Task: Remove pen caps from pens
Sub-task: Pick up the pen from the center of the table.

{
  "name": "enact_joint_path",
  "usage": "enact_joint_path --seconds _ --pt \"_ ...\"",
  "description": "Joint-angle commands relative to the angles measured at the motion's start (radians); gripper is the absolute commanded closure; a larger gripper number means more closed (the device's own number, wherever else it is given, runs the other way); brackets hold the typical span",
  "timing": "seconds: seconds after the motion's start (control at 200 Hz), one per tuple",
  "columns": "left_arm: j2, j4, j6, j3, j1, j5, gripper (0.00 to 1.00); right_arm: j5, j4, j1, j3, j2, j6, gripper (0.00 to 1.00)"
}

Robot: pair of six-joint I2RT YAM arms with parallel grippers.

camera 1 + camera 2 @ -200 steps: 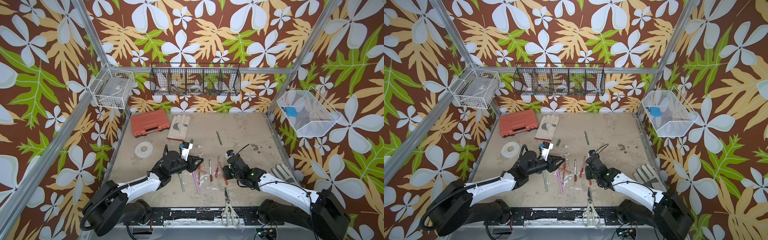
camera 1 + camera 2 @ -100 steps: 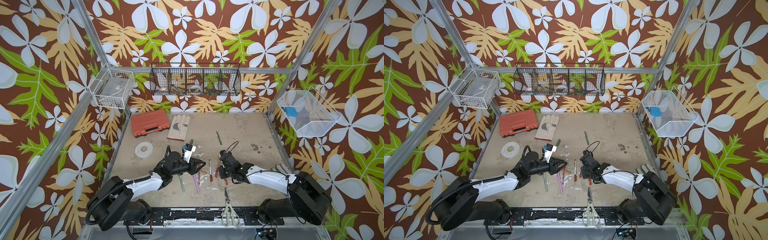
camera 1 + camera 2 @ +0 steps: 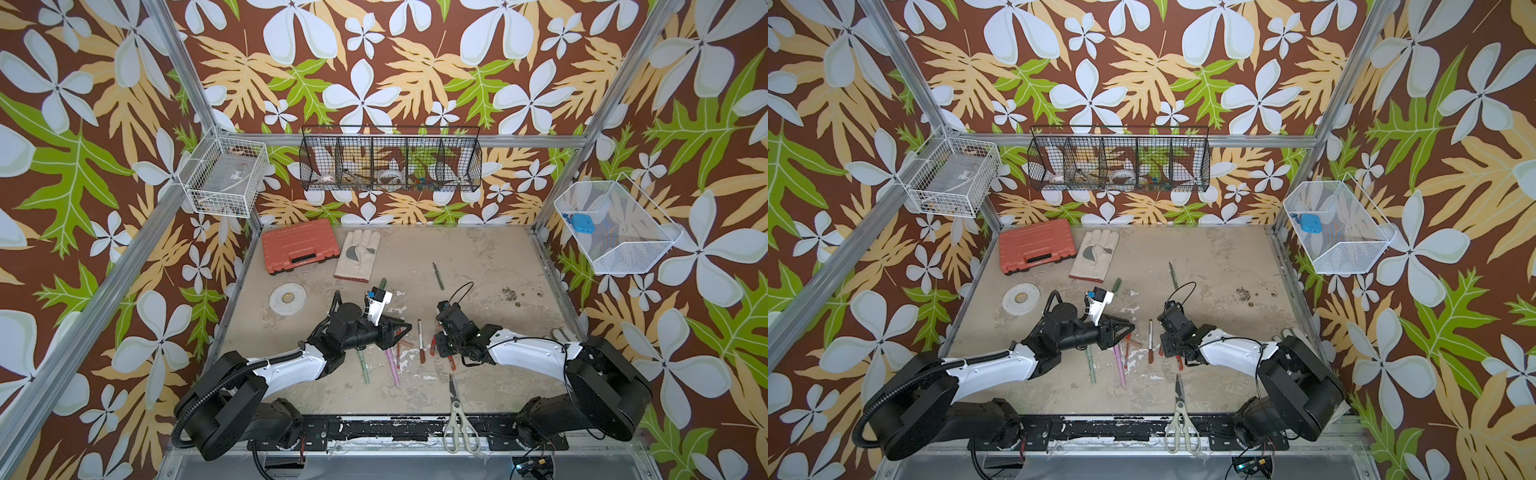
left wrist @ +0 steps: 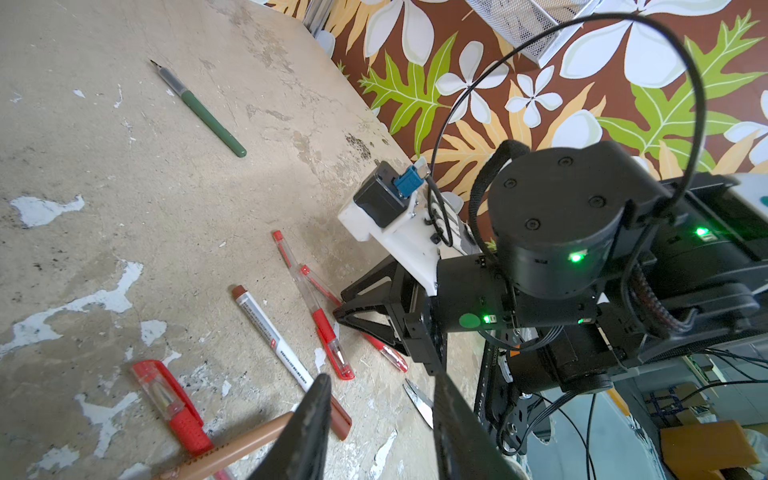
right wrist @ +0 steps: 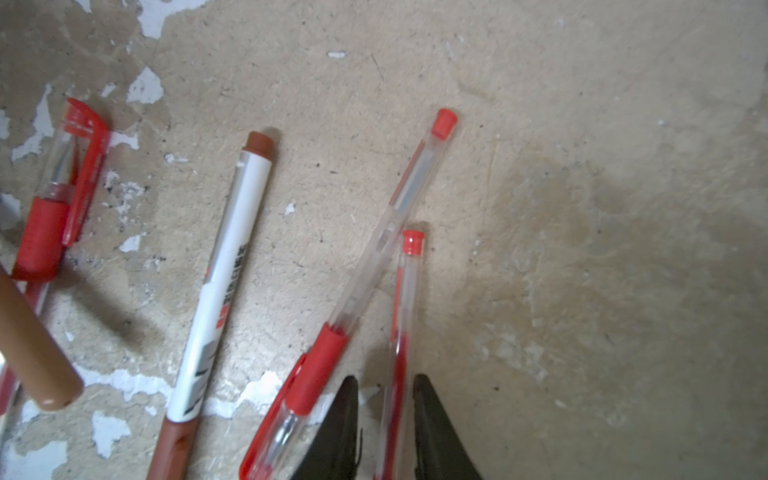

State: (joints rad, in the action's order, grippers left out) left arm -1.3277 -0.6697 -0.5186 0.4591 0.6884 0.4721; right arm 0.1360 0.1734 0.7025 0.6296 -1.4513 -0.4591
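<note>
Several pens lie mid-table in both top views. My right gripper points down with its jaws straddling a red-and-clear pen; a thin gap still shows on one side. Beside it lie a capped red pen and a white-and-brown pen. My left gripper hovers open with nothing held between its fingers. A tan pen slants past one finger's outer side. Pink and pale green pens lie under the left arm. A dark green pen lies farther back.
Grey-handled scissors lie at the front edge. An orange case, a work glove and a white tape roll sit at the back left. Wire baskets hang on the walls.
My right gripper has moved left over the red pens and its jaws have narrowed around one. The left gripper has hardly moved.
</note>
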Motion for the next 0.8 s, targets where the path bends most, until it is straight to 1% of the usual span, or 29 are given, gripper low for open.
enact_joint_path --seconds 0.0,0.285,0.375,0.515,0.791 --pt "0.0 -0.02 0.008 0.003 0.0 0.005 0.58 0.015 -0.012 0.0 0.0 -0.007 0.01 0.75" --pt "-0.036 -0.003 0.014 0.023 0.0 0.031 0.58 0.013 -0.017 0.0 -0.002 -0.028 0.01 0.78" --pt "-0.056 0.026 0.023 0.042 0.0 0.039 0.58 0.009 -0.015 -0.001 0.002 -0.034 0.013 0.81" --pt "-0.065 0.035 0.026 0.049 0.0 0.039 0.58 0.021 -0.005 -0.001 0.006 -0.024 0.014 0.83" --pt "-0.065 0.03 0.025 0.046 0.0 0.033 0.58 0.042 0.016 0.0 0.016 0.013 0.017 0.95"
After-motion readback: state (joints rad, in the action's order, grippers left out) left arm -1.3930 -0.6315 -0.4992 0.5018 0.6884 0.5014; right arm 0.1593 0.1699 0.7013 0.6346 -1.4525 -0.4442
